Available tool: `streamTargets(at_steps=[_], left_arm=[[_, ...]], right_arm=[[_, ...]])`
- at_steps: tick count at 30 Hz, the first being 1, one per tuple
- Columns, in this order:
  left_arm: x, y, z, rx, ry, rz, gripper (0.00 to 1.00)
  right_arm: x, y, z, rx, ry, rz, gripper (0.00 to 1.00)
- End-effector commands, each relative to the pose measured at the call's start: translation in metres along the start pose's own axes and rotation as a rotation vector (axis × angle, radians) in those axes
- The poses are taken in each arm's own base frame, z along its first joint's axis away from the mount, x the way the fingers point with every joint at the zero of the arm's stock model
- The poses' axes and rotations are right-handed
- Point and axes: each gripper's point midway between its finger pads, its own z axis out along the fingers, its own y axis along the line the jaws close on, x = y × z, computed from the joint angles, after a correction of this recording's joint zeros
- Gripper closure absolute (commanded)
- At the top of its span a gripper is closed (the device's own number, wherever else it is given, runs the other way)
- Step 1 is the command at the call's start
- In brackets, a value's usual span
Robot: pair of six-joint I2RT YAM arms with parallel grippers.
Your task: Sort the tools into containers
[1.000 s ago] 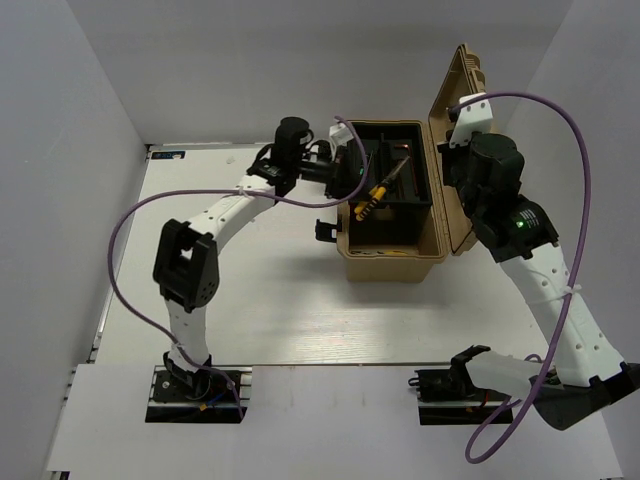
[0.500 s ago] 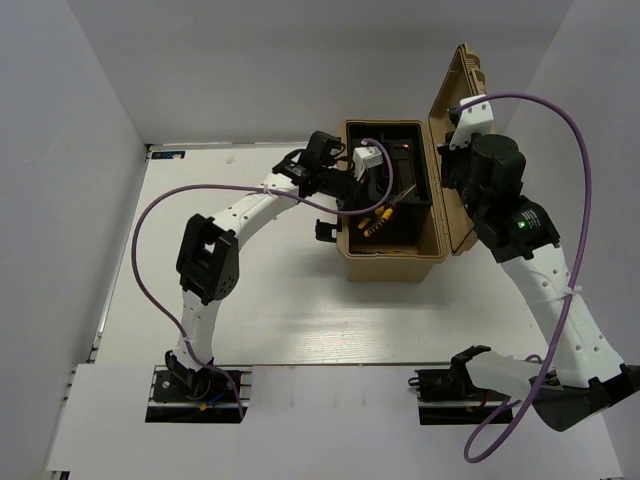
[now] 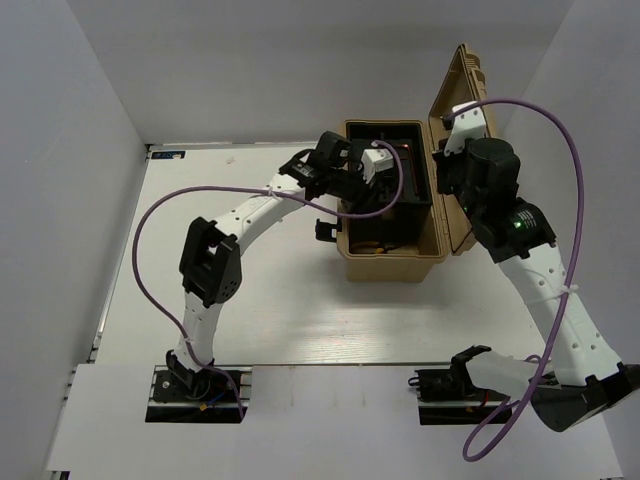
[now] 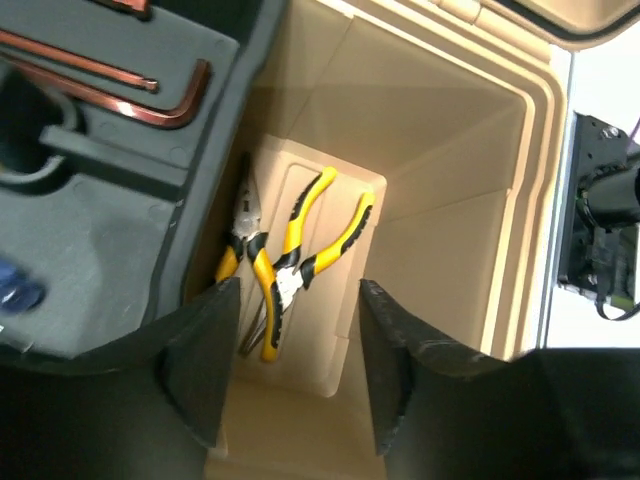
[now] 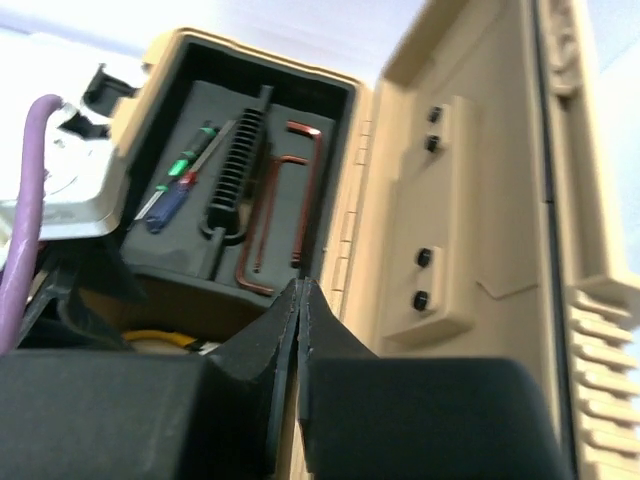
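**Left tool (image 4: 297, 290) spread and empty over the yellow-handled pliers (image 4: 295, 250), which lie loose on the floor of the tan toolbox (image 3: 392, 262).**
Both pairs rest beside the black tray (image 4: 100, 230), which holds the hex keys (image 4: 120, 85) and screwdrivers (image 5: 180, 180). Right tool (image 5: 300, 300) is pressed together, gripping nothing, near the open lid (image 5: 470, 200). Step judged: putting pliers in the box. Recommend a straight vertical lift, fingers off the tray edge and box wall, before swinging over the bench (image 3: 250, 300).
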Motion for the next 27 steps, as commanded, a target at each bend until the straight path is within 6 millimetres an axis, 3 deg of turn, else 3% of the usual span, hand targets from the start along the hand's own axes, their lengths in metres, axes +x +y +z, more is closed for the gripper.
streamTargets(at_steps=[1, 2, 3, 4, 5, 6, 7, 8, 9, 10, 11, 12, 13, 14, 16, 17, 18, 19, 20, 21, 23, 24, 25, 27], left_arm=[[-0.084, -0.036, -0.068, -0.090, -0.175, 0.138, 0.38], [-0.090, -0.041, -0.080, -0.121, -0.204, 0.126, 0.31], [-0.071, -0.038, -0.081, -0.157, -0.186, 0.083, 0.25], [-0.080, -0.027, -0.098, -0.259, -0.248, 0.084, 0.20], [-0.068, -0.035, -0.122, -0.311, -0.275, 0.037, 0.08], [-0.064, -0.033, -0.135, -0.377, -0.296, 0.020, 0.07], [-0.055, -0.013, -0.157, -0.555, -0.310, -0.015, 0.02], [-0.047, -0.010, -0.170, -0.628, -0.319, -0.022, 0.00], [-0.022, -0.004, -0.193, -0.743, -0.316, -0.073, 0.00], [-0.013, -0.003, -0.203, -0.792, -0.321, -0.080, 0.00], [0.014, 0.004, -0.206, -0.838, -0.292, -0.112, 0.00], [0.018, 0.001, -0.224, -0.899, -0.315, -0.113, 0.00], [0.026, 0.004, -0.233, -0.939, -0.326, -0.133, 0.00], [0.051, 0.006, -0.231, -0.966, -0.285, -0.149, 0.00], [0.071, 0.011, -0.251, -1.075, -0.314, -0.179, 0.00], [0.078, 0.013, -0.257, -1.112, -0.315, -0.183, 0.00], [0.087, 0.016, -0.267, -1.177, -0.316, -0.204, 0.00], [0.091, 0.017, -0.271, -1.207, -0.327, -0.216, 0.00], [0.097, 0.019, -0.273, -1.229, -0.316, -0.220, 0.00], [0.099, 0.019, -0.280, -1.259, -0.314, -0.224, 0.00], [0.102, 0.020, -0.284, -1.285, -0.303, -0.229, 0.00], [0.103, 0.021, -0.287, -1.305, -0.303, -0.231, 0.00], [0.107, 0.021, -0.290, -1.319, -0.310, -0.242, 0.00], [0.113, 0.022, -0.290, -1.332, -0.295, -0.245, 0.00]], right_arm=[[-0.008, 0.019, -0.009, -0.135, -0.039, -0.019, 0.90], [-0.004, 0.026, -0.011, -0.177, -0.028, -0.040, 0.70], [0.002, 0.041, -0.013, -0.265, -0.012, -0.052, 0.61], [0.004, 0.051, -0.016, -0.329, -0.013, -0.066, 0.53], [0.012, 0.068, -0.021, -0.421, -0.005, -0.071, 0.33], [0.018, 0.072, -0.021, -0.443, 0.015, -0.074, 0.25], [0.022, 0.081, -0.023, -0.497, 0.017, -0.082, 0.22], [0.030, 0.089, -0.025, -0.542, 0.034, -0.080, 0.10], [0.035, 0.094, -0.026, -0.568, 0.049, -0.080, 0.10], [0.039, 0.101, -0.030, -0.611, 0.055, -0.075, 0.10], [0.042, 0.107, -0.031, -0.650, 0.064, -0.069, 0.10], [0.045, 0.110, -0.033, -0.669, 0.075, -0.068, 0.10], [0.043, 0.116, -0.038, -0.715, 0.067, -0.063, 0.10], [0.035, 0.116, -0.040, -0.717, 0.049, -0.060, 0.10], [0.001, 0.116, -0.050, -0.742, -0.011, -0.023, 0.20], [0.004, 0.119, -0.048, -0.755, 0.011, -0.002, 0.28], [-0.043, 0.111, -0.061, -0.748, -0.100, 0.001, 0.69], [-0.060, 0.113, -0.067, -0.782, -0.135, 0.009, 1.00], [-0.086, 0.111, -0.061, -0.776, -0.171, 0.022, 1.00], [-0.123, 0.106, -0.077, -0.779, -0.247, 0.062, 1.00], [-0.156, 0.097, -0.071, -0.745, -0.306, 0.088, 1.00], [-0.168, 0.090, -0.068, -0.708, -0.335, 0.101, 1.00], [-0.186, 0.058, -0.057, -0.534, -0.364, 0.152, 1.00], [-0.192, 0.033, -0.045, -0.389, -0.379, 0.162, 1.00]])
